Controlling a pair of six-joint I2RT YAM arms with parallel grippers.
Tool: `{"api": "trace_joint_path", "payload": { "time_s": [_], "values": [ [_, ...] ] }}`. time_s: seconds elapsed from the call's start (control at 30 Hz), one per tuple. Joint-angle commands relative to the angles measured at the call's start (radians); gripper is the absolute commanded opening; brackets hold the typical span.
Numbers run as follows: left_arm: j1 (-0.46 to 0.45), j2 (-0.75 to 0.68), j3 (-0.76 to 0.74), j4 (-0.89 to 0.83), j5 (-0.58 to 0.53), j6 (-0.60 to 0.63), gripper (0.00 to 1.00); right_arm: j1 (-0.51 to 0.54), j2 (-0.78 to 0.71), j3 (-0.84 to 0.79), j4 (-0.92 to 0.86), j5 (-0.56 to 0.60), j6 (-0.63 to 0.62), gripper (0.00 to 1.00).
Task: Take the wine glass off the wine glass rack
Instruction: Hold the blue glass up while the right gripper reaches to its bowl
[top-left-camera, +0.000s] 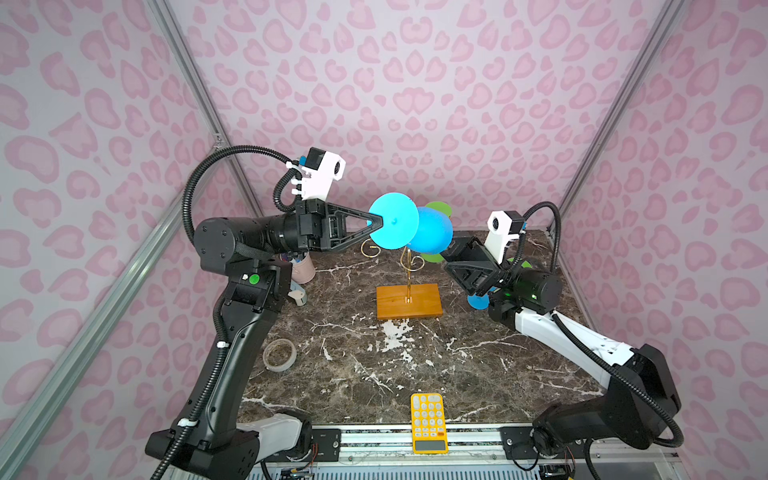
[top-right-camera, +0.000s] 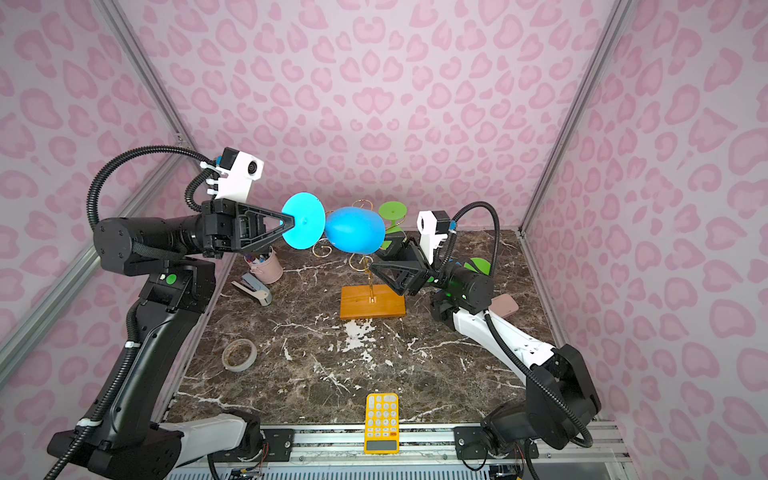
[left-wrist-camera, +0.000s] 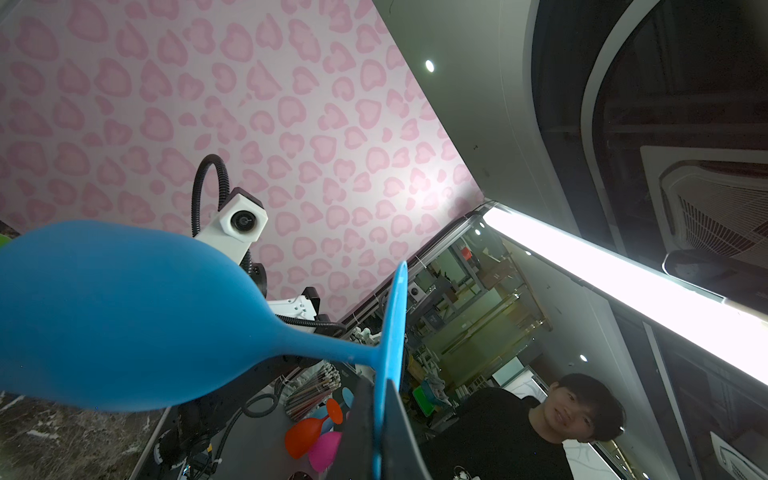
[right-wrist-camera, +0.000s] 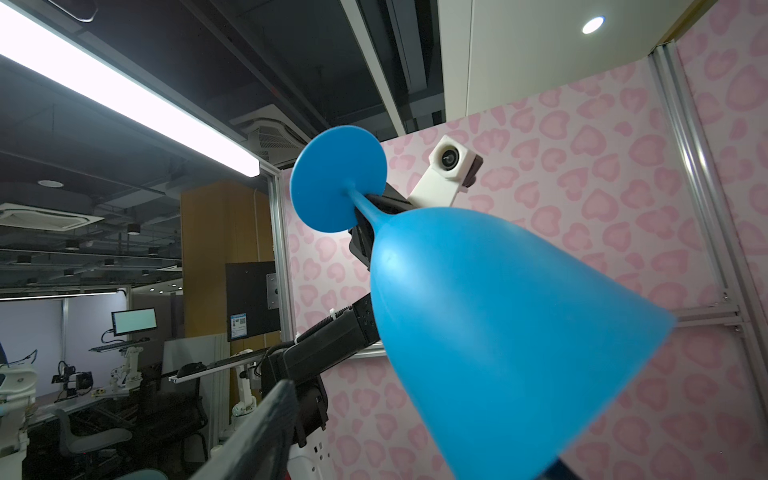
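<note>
The dark marble table (top-left-camera: 457, 374) fills the floor of the pink-patterned booth. The left arm (top-left-camera: 232, 332) rises from the near left corner and reaches right toward the middle; the right arm (top-left-camera: 582, 349) comes from the near right corner and reaches left.

The wine glass rack (top-left-camera: 399, 305) stands at the table's middle on its orange-brown wooden base, its gold wire stem ending in curled arms. A green glass (top-right-camera: 392, 210) hangs at its far side.

The blue wine glass (top-left-camera: 430, 230) is up in the air over the top of the rack, lying on its side with the foot to the left and the bowl to the right. I cannot tell whether it touches the wire.

The left gripper (top-left-camera: 374, 223) is clamped on the edge of the glass's round foot, both fingers (left-wrist-camera: 365, 419) pinching the disc. The right gripper (top-right-camera: 380, 257) sits spread wide at the bowl's mouth end; in the right wrist view 1 finger stands apart from the bowl.

A yellow calculator (top-left-camera: 428, 422) lies at the near edge, a tape roll (top-left-camera: 279, 354) at the near left, and a pink cup (top-right-camera: 266, 266) and stapler (top-right-camera: 253, 286) at the far left
</note>
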Motion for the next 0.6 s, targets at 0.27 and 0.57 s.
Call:
{"api": "trace_joint_path", "payload": {
  "time_s": [0.27, 0.57],
  "values": [
    [0.0, 0.028, 0.005, 0.091, -0.038, -0.067, 0.04, 0.02, 0.015, 0.032, 0.036, -0.001, -0.034, 0.65],
    [0.0, 0.032, -0.023, 0.088, -0.044, -0.067, 0.04, 0.017, 0.019, 0.025, 0.035, 0.061, -0.034, 0.48]
  ]
}}
